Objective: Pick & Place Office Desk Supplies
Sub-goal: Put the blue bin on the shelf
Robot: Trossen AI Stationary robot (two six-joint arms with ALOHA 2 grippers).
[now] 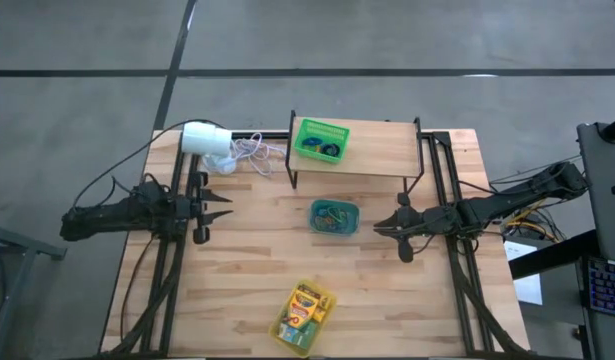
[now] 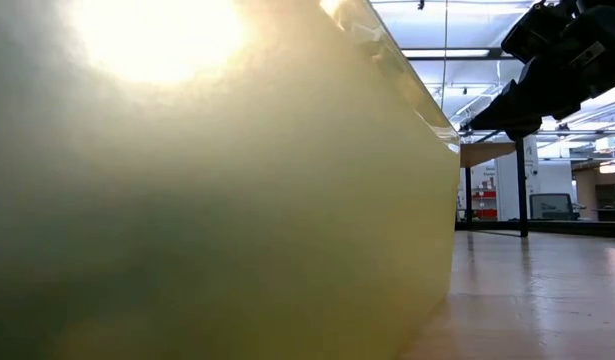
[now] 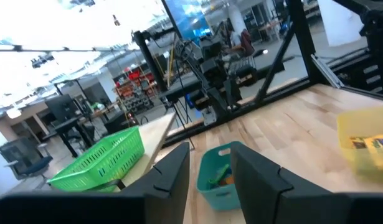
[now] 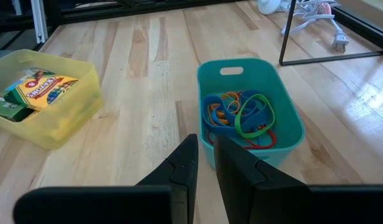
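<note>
Landmark: teal bin [image 1: 334,217], table centre. It holds the rubber-band loops [image 4: 240,115]; crayon boxes [image 1: 304,307] sit in a yellow bin nearer the front edge. Left gripper [image 1: 225,207] and right gripper [image 1: 379,228] flank it, jaws narrow, empty, apparently poised to approach

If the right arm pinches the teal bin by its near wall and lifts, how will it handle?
The teal bin looks thin-walled plastic, so probably light and a bit flexible at the rim. It holds only loose rubber bands, so little weight. Gripped by one wall, it would likely tilt, and the floppy bands could slide toward the low side.
</note>
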